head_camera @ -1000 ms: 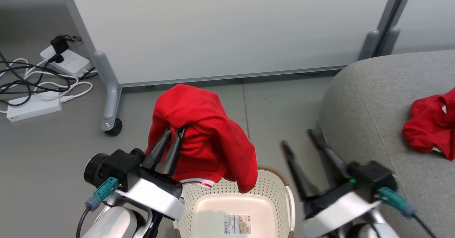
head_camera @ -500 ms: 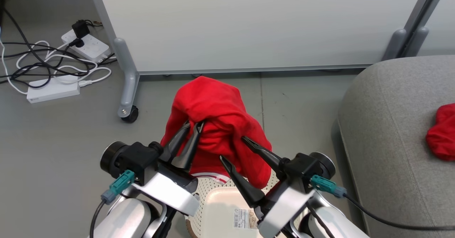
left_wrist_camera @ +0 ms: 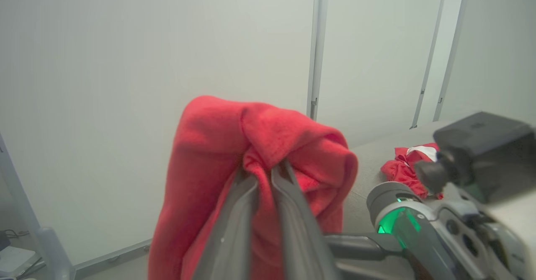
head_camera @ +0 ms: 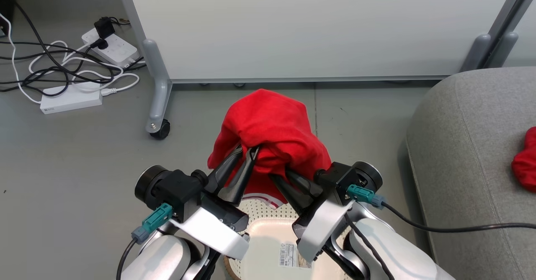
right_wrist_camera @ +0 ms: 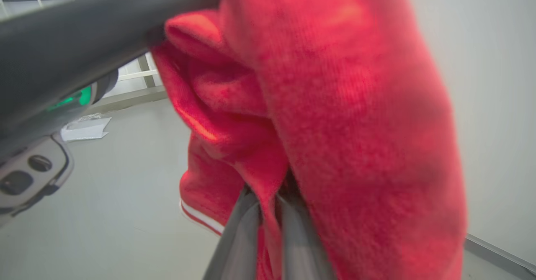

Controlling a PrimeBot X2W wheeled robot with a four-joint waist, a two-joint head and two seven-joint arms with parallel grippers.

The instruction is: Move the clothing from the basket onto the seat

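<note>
A red garment of the clothing [head_camera: 270,127] hangs in the air above the basket [head_camera: 268,213], draped over both pairs of fingers. My left gripper [head_camera: 247,151] is shut on its upper fold, and in the left wrist view the left gripper [left_wrist_camera: 264,169] pinches red cloth [left_wrist_camera: 217,154]. My right gripper [head_camera: 279,174] is shut on the cloth's right side; up close the right gripper [right_wrist_camera: 270,194] grips fabric [right_wrist_camera: 347,116] between its tips. The basket's cream bottom with a paper label [head_camera: 289,255] shows below. Another red garment [head_camera: 525,163] lies on the grey seat [head_camera: 469,146] at the right.
A white partition panel [head_camera: 293,24] on a castor foot [head_camera: 159,127] stands just behind the garment. Power strips and tangled cables [head_camera: 71,75] lie on the grey floor at the far left. Bare floor runs between basket and seat.
My right gripper swung in from the right, open, and closed on the garment beside the left gripper. The head camera turned, shifting the whole scene rightward.
</note>
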